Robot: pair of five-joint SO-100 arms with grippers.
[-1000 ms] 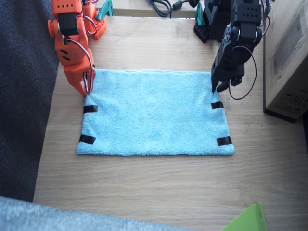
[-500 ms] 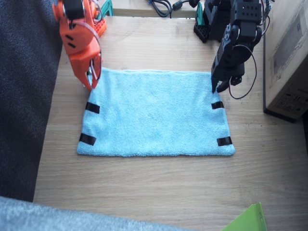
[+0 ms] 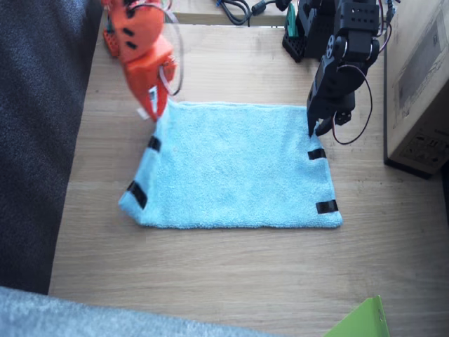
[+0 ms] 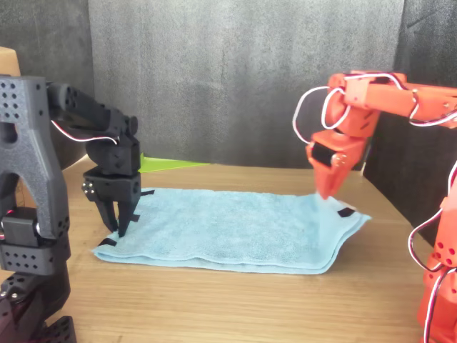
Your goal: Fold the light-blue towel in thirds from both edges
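Observation:
The light-blue towel (image 3: 231, 165) lies spread on the wooden table, seen too in the front view (image 4: 228, 225). My orange right gripper (image 3: 156, 112) is shut on the towel's far corner at one short edge and holds it raised (image 4: 325, 191). That edge curls up off the table, with its black tape strips (image 3: 136, 194) tilted. My black left gripper (image 3: 317, 130) points down at the far corner of the other short edge. Its fingers (image 4: 127, 214) stand slightly apart on the cloth. That edge lies flat with its tape strips (image 3: 326, 206) showing.
A cardboard box (image 3: 421, 77) stands close beside the left arm. A bright green sheet (image 3: 358, 319) pokes in at the near edge, grey-blue fabric (image 3: 70, 316) lies at the near corner, and dark cloth (image 3: 35, 140) runs along the table's side. Cables (image 3: 235, 8) lie at the back.
The right gripper has risen and moved inward over the towel, pulling its corner up and dragging that short edge with it. The left arm has stayed still.

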